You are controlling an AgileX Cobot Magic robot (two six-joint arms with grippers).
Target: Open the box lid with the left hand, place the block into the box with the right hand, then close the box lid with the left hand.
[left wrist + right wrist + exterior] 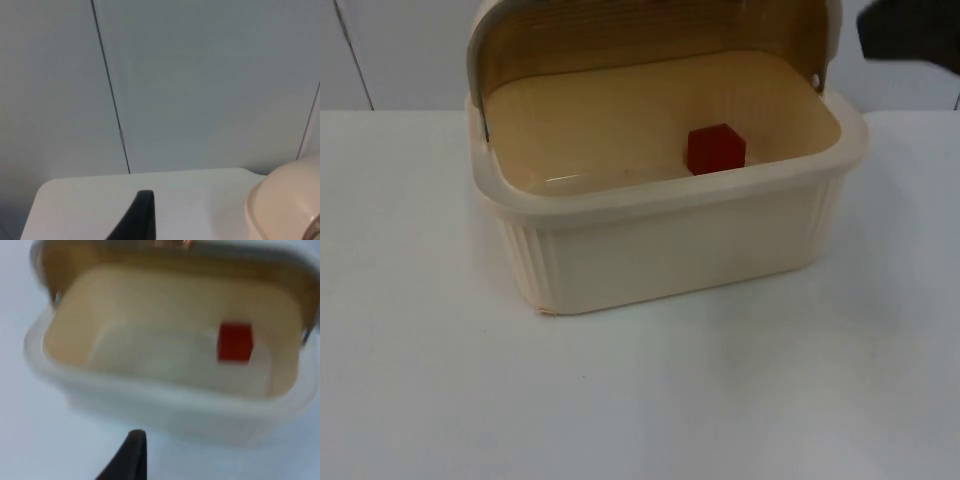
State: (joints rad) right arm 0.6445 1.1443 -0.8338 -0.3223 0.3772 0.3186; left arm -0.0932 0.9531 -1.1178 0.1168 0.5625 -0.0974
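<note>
Cream box [670, 235] on white table [640, 400], lid [650, 30] swung up and back, open. Red block [716, 148] inside on box floor, right of centre, nearer back wall. Right gripper [131, 455] above table just before box front; left gripper [140, 217] beside box, facing grey partition wall [200, 85]. Cannot tell finger spread on either

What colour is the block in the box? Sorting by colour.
Red block, clearest in the top view.
</note>
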